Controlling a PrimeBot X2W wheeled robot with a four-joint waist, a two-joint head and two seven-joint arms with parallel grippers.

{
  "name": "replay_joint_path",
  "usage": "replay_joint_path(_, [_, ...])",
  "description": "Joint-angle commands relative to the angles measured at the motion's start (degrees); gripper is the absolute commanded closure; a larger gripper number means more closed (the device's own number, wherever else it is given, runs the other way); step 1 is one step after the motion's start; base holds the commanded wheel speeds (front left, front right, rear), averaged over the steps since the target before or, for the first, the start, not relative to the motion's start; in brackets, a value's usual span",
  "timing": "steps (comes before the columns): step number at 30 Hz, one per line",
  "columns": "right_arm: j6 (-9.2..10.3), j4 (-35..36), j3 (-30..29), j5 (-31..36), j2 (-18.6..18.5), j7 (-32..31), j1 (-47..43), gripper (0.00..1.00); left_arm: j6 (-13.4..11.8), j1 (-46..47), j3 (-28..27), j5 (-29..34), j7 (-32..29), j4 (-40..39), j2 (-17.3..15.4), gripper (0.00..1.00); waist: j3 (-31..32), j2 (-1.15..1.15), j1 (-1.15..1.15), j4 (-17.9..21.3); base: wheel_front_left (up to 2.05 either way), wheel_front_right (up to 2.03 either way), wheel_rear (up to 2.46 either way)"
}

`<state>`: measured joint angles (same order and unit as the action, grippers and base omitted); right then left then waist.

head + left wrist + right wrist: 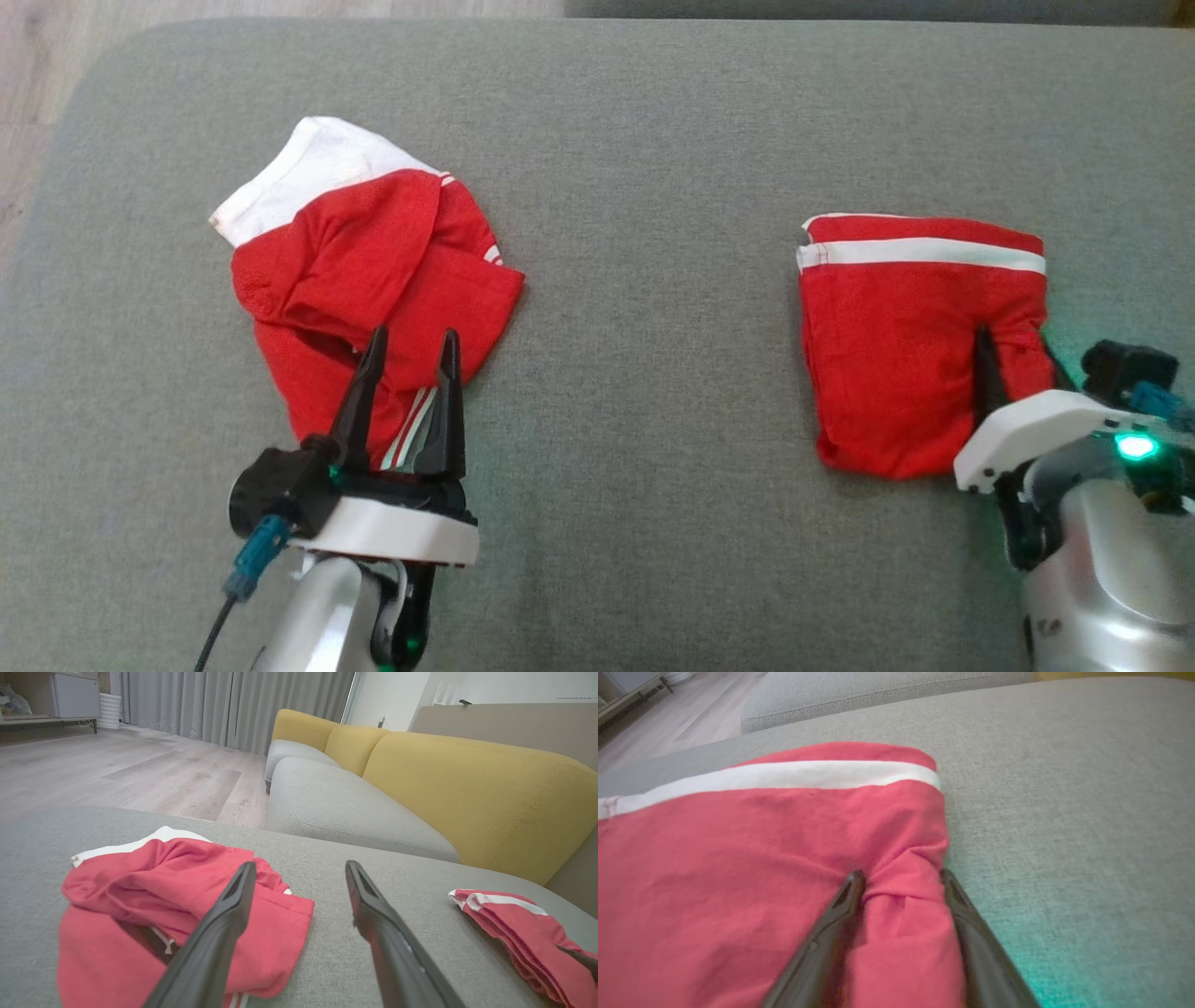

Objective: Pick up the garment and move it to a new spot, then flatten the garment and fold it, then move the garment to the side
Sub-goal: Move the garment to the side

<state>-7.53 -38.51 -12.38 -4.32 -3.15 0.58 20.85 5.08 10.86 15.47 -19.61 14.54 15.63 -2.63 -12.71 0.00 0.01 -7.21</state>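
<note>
Both grippers sit low at the near edge of the grey cushion (653, 168), one by each red garment.

On my left side, the left gripper (414, 332) hangs with its jaws wide apart and nothing between them, tips over the near part of the crumpled garment (373, 252), a red-and-white heap. The right gripper (901, 875) also has its jaws apart, tips pressed onto the near right corner of the folded garment (887, 345), a small pucker of red cloth between them. That garment lies flat on the cushion's right side, white stripe along its far edge, well apart from the heap.
</note>
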Motion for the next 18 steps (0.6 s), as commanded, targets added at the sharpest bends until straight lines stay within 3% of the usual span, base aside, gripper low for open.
replay_joint_path(1, [0.04, 0.8, 2.6, 1.8, 0.3, 0.5, 1.2, 1.00, 0.1, 2.4, -1.9, -0.2, 0.5, -1.9, -0.2, 0.00, 0.2, 0.00, -0.01, 0.3, 0.00, 0.00, 0.00])
replay_joint_path(10, [0.04, 5.7, 2.9, 10.6, 0.2, 1.5, 1.4, 1.00, -0.1, 1.7, -1.7, -0.4, 0.5, -1.5, -0.2, 0.00, 3.0, 0.00, -0.01, 1.1, 0.00, 0.00, 0.00])
replay_joint_path(16, [0.04, 9.1, 6.3, 12.4, -5.1, -1.0, 0.3, 1.00, -0.4, 0.1, -2.3, -0.6, 0.5, -1.8, -0.2, 0.00, 5.1, 0.00, -0.01, 1.4, 0.00, 0.00, 0.00])
replay_joint_path(18, [0.04, 9.9, 7.1, 11.8, -9.4, -2.7, 0.0, 1.00, -0.4, -0.3, -2.5, -0.5, 0.5, -2.1, -0.2, 0.00, 5.3, 0.00, -0.01, 1.6, 0.00, 0.00, 0.00])
